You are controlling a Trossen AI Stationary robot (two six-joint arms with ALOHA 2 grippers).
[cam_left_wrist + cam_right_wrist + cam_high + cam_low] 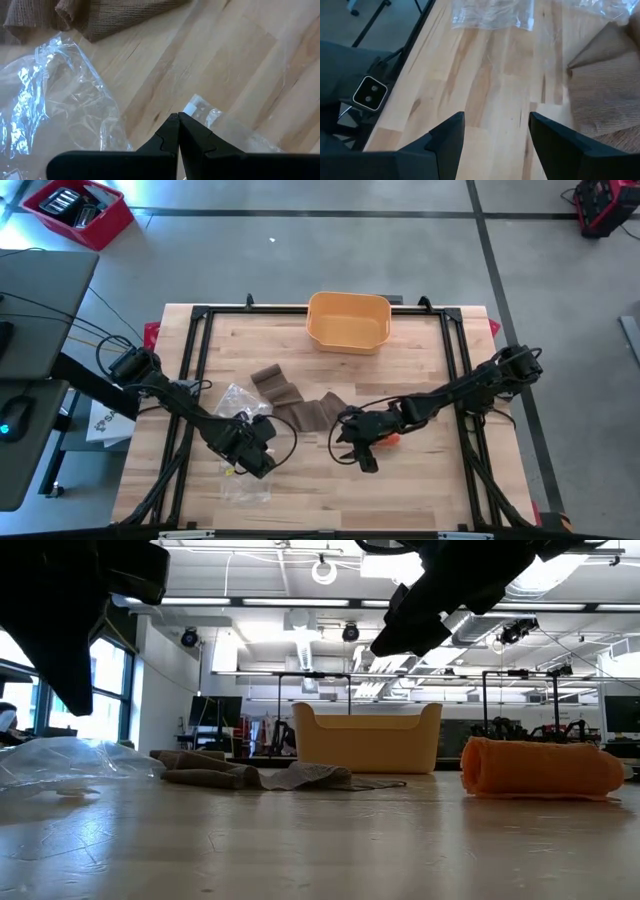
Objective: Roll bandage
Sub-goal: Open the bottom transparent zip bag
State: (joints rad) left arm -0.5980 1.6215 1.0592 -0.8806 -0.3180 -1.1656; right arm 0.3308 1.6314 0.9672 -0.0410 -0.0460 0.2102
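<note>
**Bandage lies unrolled while both claws hang clear of it**

Wooden worktop [400, 490] framed in black rails carries everything in play. Across its middle the brown bandage [300, 405] sprawls in loose folds, flat and not yet rolled, so either arm can reach it. Just beside it a crumpled clear plastic wrapper [240, 405] spreads toward the left side, probably the discarded packaging. The left claw [262, 455] hovers above that plastic with its fingers pressed together, holding nothing. The right claw [345, 448] hangs near the bandage's right end, fingers spread wide and empty, seemingly poised for a pick. A small orange roll [542, 768] sits by that arm; whether it is a second bandage is hard to say. At the far edge a yellow bin [348, 320] waits, likely for finished rolls.
</note>
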